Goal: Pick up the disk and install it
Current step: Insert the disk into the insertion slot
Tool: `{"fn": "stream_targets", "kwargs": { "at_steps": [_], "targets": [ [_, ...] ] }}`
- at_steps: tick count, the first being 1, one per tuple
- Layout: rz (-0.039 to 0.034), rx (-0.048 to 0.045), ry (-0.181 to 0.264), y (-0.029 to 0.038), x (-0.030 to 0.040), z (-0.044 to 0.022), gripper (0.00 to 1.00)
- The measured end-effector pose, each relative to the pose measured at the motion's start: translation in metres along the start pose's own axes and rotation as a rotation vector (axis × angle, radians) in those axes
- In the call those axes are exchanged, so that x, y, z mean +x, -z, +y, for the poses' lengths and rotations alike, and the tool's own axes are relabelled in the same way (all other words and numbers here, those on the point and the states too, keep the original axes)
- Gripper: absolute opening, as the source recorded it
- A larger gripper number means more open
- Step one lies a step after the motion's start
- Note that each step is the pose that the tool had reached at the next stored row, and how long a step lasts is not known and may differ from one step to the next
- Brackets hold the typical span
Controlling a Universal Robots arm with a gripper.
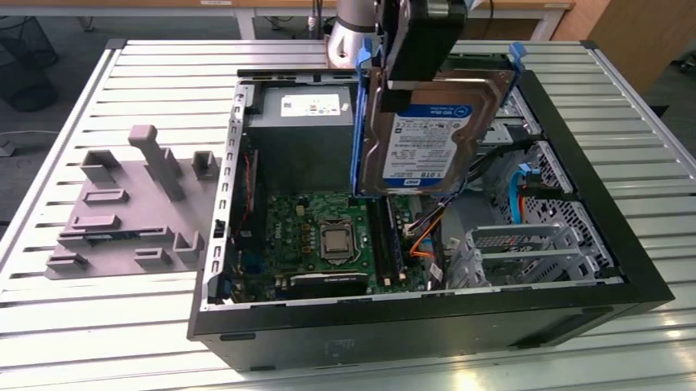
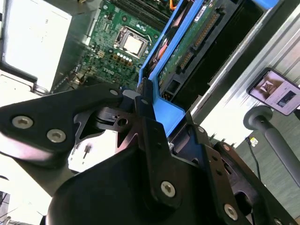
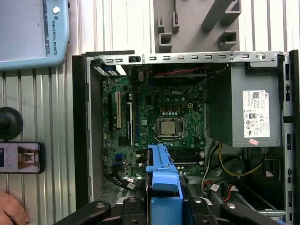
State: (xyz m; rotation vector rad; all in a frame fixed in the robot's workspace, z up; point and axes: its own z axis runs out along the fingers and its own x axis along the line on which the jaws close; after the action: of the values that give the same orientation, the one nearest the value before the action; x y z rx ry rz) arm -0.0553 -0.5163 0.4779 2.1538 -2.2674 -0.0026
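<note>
The claw is closed on the disk, pinching it at its upper end, close to one of the blue side rails. The disk hangs upright in the air above the open computer case, which lies on the slatted counter. Its label faces the exterior view, and its lower edge is over the border between the motherboard and the metal drive cage. I judge it is picked up but not yet installed. The hold is only at one end, so the heavy body can swing or slide out of the plastic rail; then it would fall on the motherboard and its processor socket. Also the orange cables lie just under it, and a rail can catch on them or on the cage wall if the disk goes down a little tilted.
</note>
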Motion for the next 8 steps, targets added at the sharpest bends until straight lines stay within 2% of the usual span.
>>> {"fn": "stream_targets", "kwargs": {
  "at_steps": [2,8],
  "targets": [
    [0.0000,0.0000,0.000,-0.0005,0.0040,-0.0032,0.36],
    [0.0000,0.0000,0.000,-0.0019,0.0043,-0.0282,0.36]
  ]
}}
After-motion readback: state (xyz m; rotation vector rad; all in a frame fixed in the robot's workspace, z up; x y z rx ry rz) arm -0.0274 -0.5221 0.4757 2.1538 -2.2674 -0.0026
